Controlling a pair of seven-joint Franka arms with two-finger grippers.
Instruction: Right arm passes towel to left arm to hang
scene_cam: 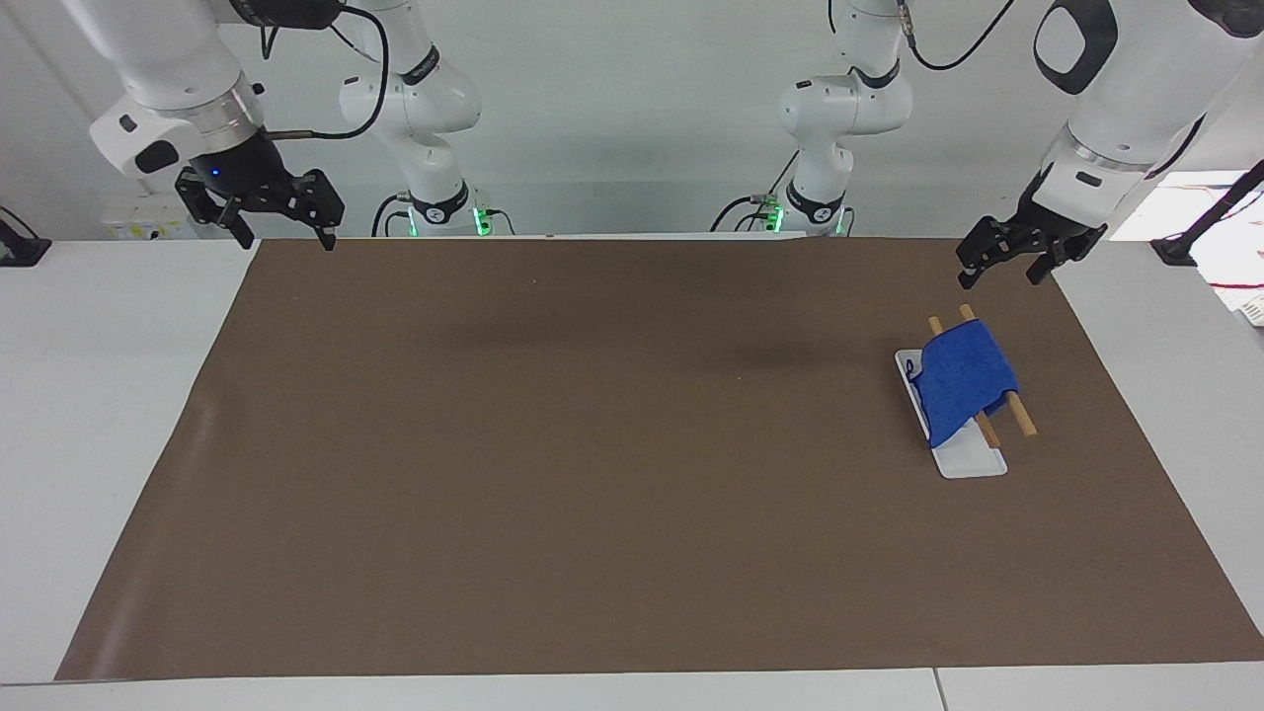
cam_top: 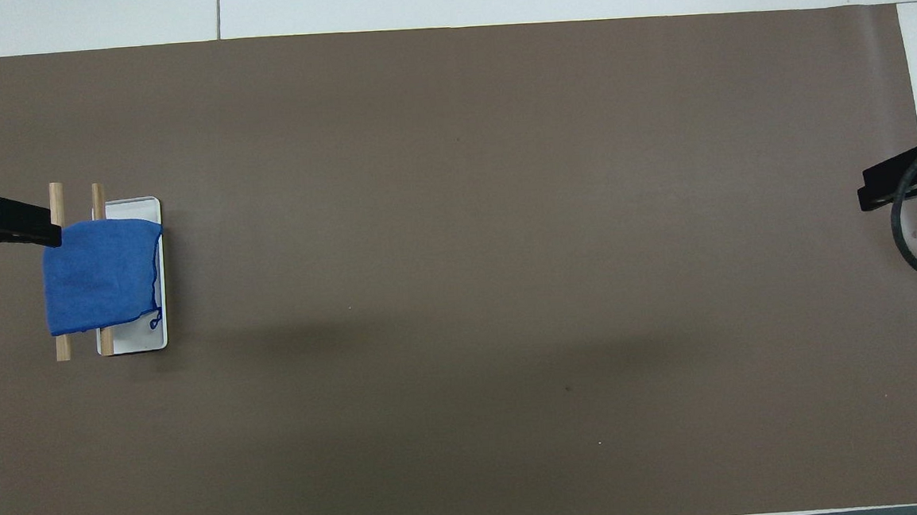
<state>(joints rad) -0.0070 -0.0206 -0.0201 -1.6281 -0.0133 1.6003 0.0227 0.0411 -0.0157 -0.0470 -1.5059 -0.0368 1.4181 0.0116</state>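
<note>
Black right gripper (scene_cam: 281, 237), upper left of the facing view: fingers spread, empty, over the brown mat's (scene_cam: 592, 444) corner; arm waits. Blue towel (scene_cam: 963, 380), centre right: draped over two wooden rails of a white-based rack (scene_cam: 973, 462). Left gripper (scene_cam: 997, 269), upper right: fingers spread, empty, above the rack. Risk, judged: towel overhangs unevenly, so a nudge could slide it off.

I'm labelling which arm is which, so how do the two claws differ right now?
The right claw shows a small blue light on its body; the left claw shows none. The right claw hangs over the mat's corner at the right arm's end, with nothing near it, while the left claw hangs near the towel draped on the rack. Both are black, open and holding nothing.
</note>
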